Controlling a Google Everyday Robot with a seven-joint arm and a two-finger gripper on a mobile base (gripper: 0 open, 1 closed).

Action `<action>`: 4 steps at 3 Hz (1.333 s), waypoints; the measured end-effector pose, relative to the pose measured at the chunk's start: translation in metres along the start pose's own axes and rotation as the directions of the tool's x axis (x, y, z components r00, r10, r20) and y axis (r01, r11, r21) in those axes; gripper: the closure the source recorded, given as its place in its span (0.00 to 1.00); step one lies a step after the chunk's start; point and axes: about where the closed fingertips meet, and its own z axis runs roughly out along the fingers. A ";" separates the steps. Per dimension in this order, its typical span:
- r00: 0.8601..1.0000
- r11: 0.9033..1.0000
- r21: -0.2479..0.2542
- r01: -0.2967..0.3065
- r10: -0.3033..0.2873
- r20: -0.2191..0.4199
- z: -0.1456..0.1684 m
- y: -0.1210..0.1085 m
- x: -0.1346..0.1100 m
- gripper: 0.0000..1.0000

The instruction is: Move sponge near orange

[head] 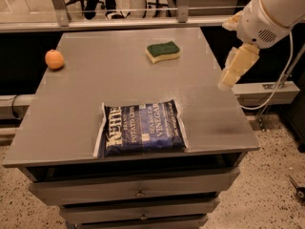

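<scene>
— Where does the sponge lie?

— The sponge [163, 51] lies flat on the grey surface [119, 87], toward the far edge and right of the middle. Its green side is up, and a strip of pale foam shows along its near edge. It lies alone, apart from everything else.

— And the orange?

— The orange [54, 59] sits near the far left edge of the surface, well apart from the sponge, with bare grey top between them.

— Where is the tool?

— The tool [237, 65] hangs by the right side of the surface, about level with the sponge but well apart from it. How high it hangs is hard to judge. One cream-coloured part points down and to the left. Another cream bit shows higher up, half hidden by the white arm [269, 11]. Whether the tool is spread or pressed together cannot be told from this angle.

— Is the arm all in view?

— No. The top and right borders cut it off, so only its rounded white end with a small grille shows. A pale cable [290, 46] drops from it on the right.

— What else is there?

— A blue chip bag [142, 128] lies flat near the front edge with its lettering turned sideways. The large word is partly legible, the small print is not. Under the surface, drawers [138, 193] show only their fronts, and the bottom border cuts off the lowest. Beyond the far edge runs a pale rail [28, 25]. Past it, chair legs and someone's legs are cut off at the top.
</scene>
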 end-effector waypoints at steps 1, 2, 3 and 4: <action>0.996 1.000 0.021 -0.006 0.004 0.084 0.019 -0.037 -0.021 0.00; 0.995 0.999 0.031 -0.007 0.004 0.104 0.020 -0.047 -0.025 0.00; 0.994 1.000 0.029 -0.006 0.003 0.107 0.021 -0.047 -0.026 0.00; 0.974 0.998 0.043 -0.048 0.037 0.223 0.054 -0.072 -0.041 0.00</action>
